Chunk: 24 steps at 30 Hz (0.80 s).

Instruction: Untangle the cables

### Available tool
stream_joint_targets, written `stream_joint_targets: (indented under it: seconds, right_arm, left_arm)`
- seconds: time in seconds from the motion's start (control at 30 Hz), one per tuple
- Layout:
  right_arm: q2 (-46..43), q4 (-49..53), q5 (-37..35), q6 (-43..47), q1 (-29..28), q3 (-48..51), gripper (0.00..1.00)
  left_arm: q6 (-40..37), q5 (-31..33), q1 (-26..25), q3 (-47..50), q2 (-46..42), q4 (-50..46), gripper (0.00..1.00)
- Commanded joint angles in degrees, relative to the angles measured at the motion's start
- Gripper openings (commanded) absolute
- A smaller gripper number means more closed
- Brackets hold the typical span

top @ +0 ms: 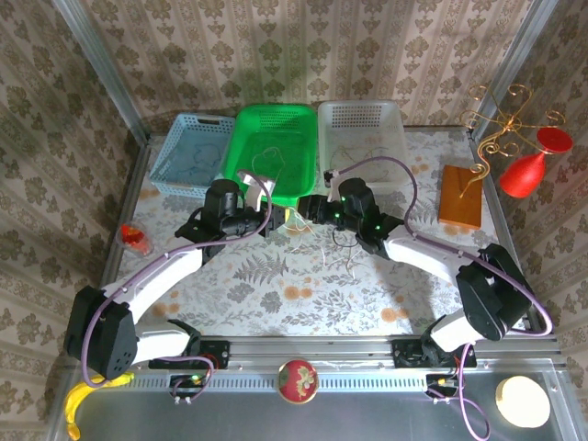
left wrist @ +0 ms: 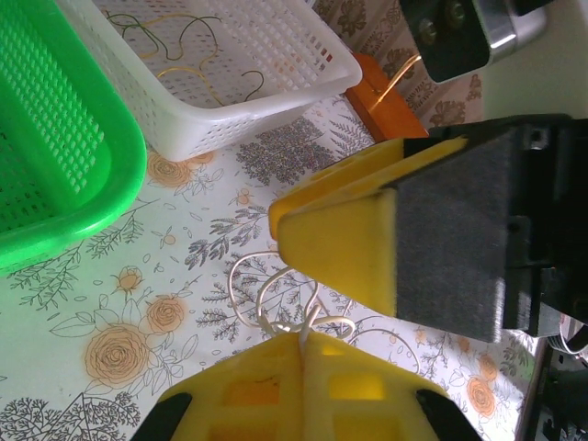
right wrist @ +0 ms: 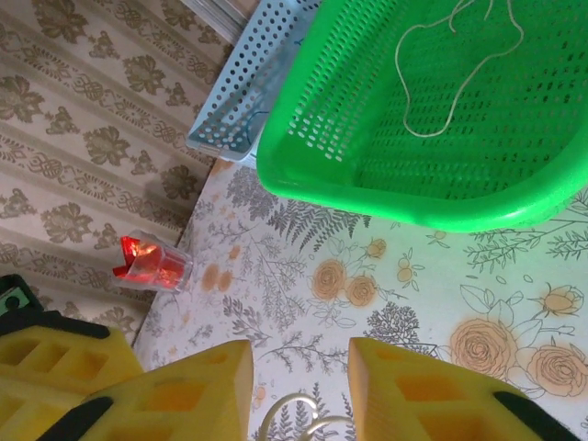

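**Whitish cable clamped in my left gripper, my right one standing wide beside it**

The whitish cable (left wrist: 276, 323) hangs in loose loops above the flowered tablecloth (top: 303, 294), mid-table and just in front of the green basket (top: 271, 152). One part of it runs up into my left gripper (left wrist: 303, 338). Its two yellow fingers are pressed flat together with the strand caught in the seam between them.

My right gripper (right wrist: 299, 356) meets it almost tip to tip from the other side. Its yellow fingers stand apart with a clear gap, and a whitish loop shows in that gap. I cannot tell whether the loop touches either finger. In the left wrist view, one of those right fingers hangs just above the loops, its black pad turned toward the camera.

A few loose strands (top: 344, 246) lie on the cloth near my right wrist. Another pale cable (right wrist: 424, 134) lies curled inside the green basket. Yellowish cables (left wrist: 184, 68) sit in the white basket (top: 363, 138) next to it, and a blue basket (top: 193, 152) stands on the green one's other side.

Farther out, an orange-brown wooden block (top: 459, 195) lies toward the table's right edge and a small red cup (right wrist: 152, 262) stands at its left edge. A green patch (right wrist: 9, 299) at the margin of the right wrist view carries marks too small for me to read.
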<state>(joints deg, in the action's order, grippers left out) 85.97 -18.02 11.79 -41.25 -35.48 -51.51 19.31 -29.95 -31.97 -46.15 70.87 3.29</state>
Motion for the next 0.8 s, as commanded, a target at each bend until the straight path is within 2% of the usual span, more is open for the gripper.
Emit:
stream_joint_targets:
  seconds: [0.0, 0.1, 0.3, 0.57, 0.77]
  right_arm:
    - [0.84, -2.15, -2.15, -0.38, -0.29, -1.89, 0.21]
    - [0.97, -1.55, -4.32, 0.17, -0.07, -1.65, 0.00]
    - [-1.76, 0.05, -10.57, -0.32, 5.22, 3.02, 0.00]
    - [-13.16, 8.24, -21.30, 3.14, 14.63, 10.68, 0.00]
    - [-20.09, 12.45, -24.91, 4.77, 17.86, 13.55, 0.00]
  left_arm:
    - [0.01, -0.08, -0.47, -1.14, -1.30, 1.37, 0.00]
    - [0.07, -0.35, -0.47, -0.94, -1.35, 1.70, 0.00]
    - [-0.17, -0.04, -0.47, 0.20, -1.33, 1.89, 0.00]
    - [0.17, 2.40, 1.22, 3.97, -2.81, 2.20, 0.00]
    - [1.41, 7.48, 3.40, 7.61, -5.13, 1.29, 0.00]
